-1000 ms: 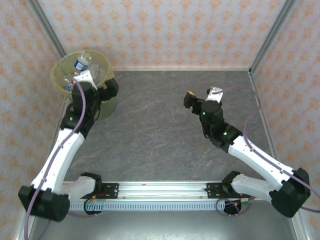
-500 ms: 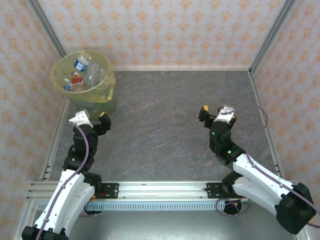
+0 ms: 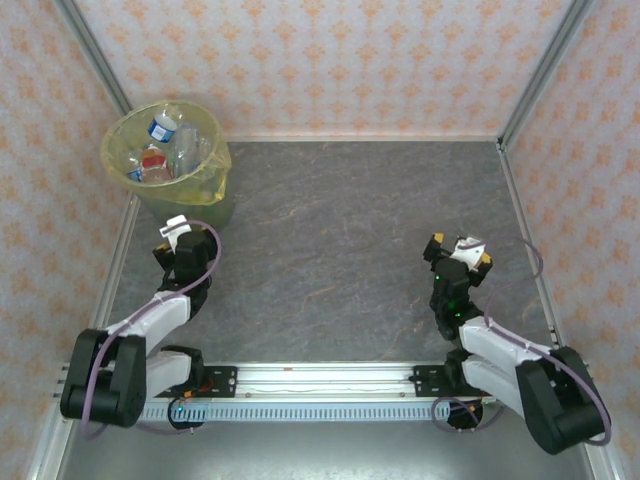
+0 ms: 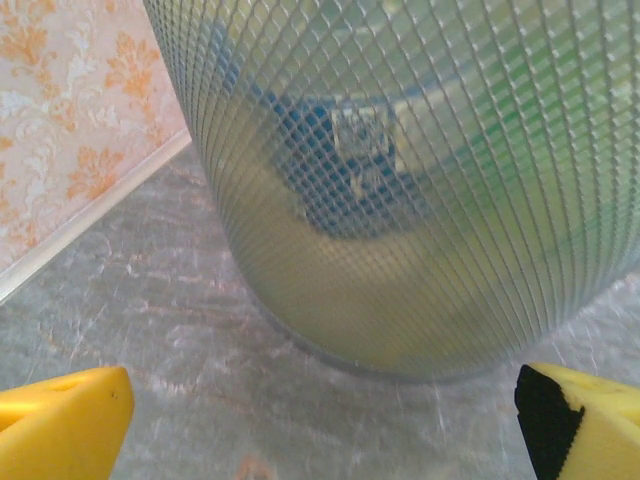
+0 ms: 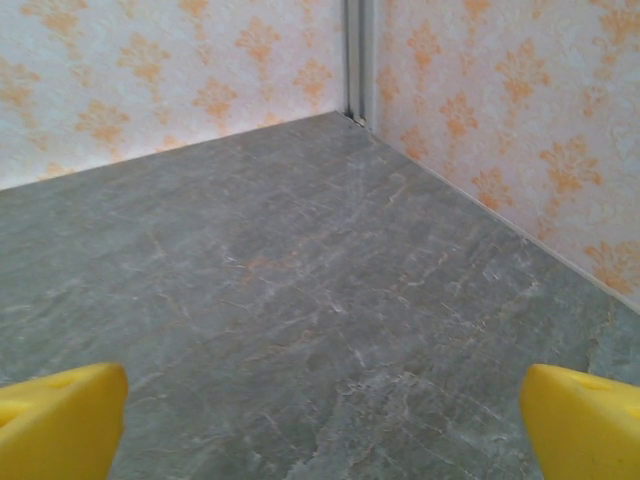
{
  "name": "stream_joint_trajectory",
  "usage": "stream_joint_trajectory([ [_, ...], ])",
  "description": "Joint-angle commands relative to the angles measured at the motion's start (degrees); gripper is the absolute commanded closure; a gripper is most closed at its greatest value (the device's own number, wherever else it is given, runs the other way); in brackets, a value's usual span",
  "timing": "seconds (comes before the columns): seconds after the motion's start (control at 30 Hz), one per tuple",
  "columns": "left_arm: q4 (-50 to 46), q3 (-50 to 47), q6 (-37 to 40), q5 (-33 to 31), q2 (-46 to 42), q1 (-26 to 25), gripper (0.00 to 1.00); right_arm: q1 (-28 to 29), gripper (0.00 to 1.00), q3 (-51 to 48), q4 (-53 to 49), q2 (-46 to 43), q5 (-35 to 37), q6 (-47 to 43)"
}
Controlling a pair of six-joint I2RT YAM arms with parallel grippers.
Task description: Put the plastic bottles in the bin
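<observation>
Our left pincer (image 3: 176,230) has drawn back from the bin (image 3: 213,180) in the far-left corner toward the counter's (image 3: 340,230) near edge and gapes empty; the right pincer (image 3: 460,250) has retreated likewise, jaws wide, empty. The plastic bottles (image 3: 162,128) we see all lie inside the bin; we judge the task finished.

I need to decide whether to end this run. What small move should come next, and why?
Probably none, beyond letting both arms settle at rest. Every bottle I can see already lies in the bin, both sets of jaws stand open and empty, and both arms are folded near their bases.
</observation>
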Motion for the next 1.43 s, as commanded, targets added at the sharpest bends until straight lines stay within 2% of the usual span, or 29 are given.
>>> stream_joint_trajectory([
  [0.0, 20.6, -2.6, 5.2, -1.3, 4.5, 0.5, 0.01, -2.0, 0.00, 0.2, 11.0, 3.9, -2.8, -0.7],
  [0.2, 34.7, -3.3, 9.2, 0.4, 12.0, 1.0, 0.01, -4.9, 0.00, 2.2, 21.5, 13.2, -8.4, -4.7],
  [0.27, 33.8, -2.3, 7.5, 2.2, 13.1, 1.7, 0.01, -5.9, 0.00, 3.4, 23.7, 16.1, -9.9, -5.6],
  [0.37, 44.9, -5.0, 8.8, 4.9, 17.9, 1.9, 0.01, -7.3, 0.00, 5.5, 25.8, 20.2, -13.7, -6.9],
  [0.47, 44.8, -5.4, 9.3, 7.9, 18.2, 1.9, 0.01, -8.1, 0.00, 5.6, 30.2, 24.7, -16.2, -8.2],
  [0.57, 55.5, -8.6, 10.0, 7.7, 21.5, 1.9, 0.00, -9.8, 0.00, 5.3, 30.7, 25.0, -18.5, -7.0],
  [0.63, 48.6, -7.1, 9.1, 8.1, 19.7, 2.0, 0.01, -11.2, 0.00, 3.2, 35.0, 26.2, -22.0, -6.4],
  [0.7, 51.7, -7.6, 9.7, 8.2, 20.7, 2.0, 0.01, -12.2, 0.00, 2.7, 38.4, 28.9, -23.8, -6.0],
  [0.73, 52.7, -7.8, 9.9, 8.2, 21.1, 2.0, 0.01, -12.2, 0.00, 3.1, 38.2, 29.4, -23.8, -6.1],
  [0.77, 50.4, -7.4, 9.5, 8.2, 20.4, 2.0, 0.01, -12.2, 0.00, 4.5, 33.7, 28.6, -23.8, -5.9],
  [0.9, 51.1, -7.6, 9.7, 8.0, 20.6, 1.9, 0.01, -14.1, 0.00, 6.6, 30.5, 28.9, -26.0, -4.4],
  [1.4, 50.8, -7.3, 10.6, 8.8, 20.7, 1.5, 0.01, -14.2, 0.00, 6.5, 30.8, 29.0, -26.2, -4.3],
])
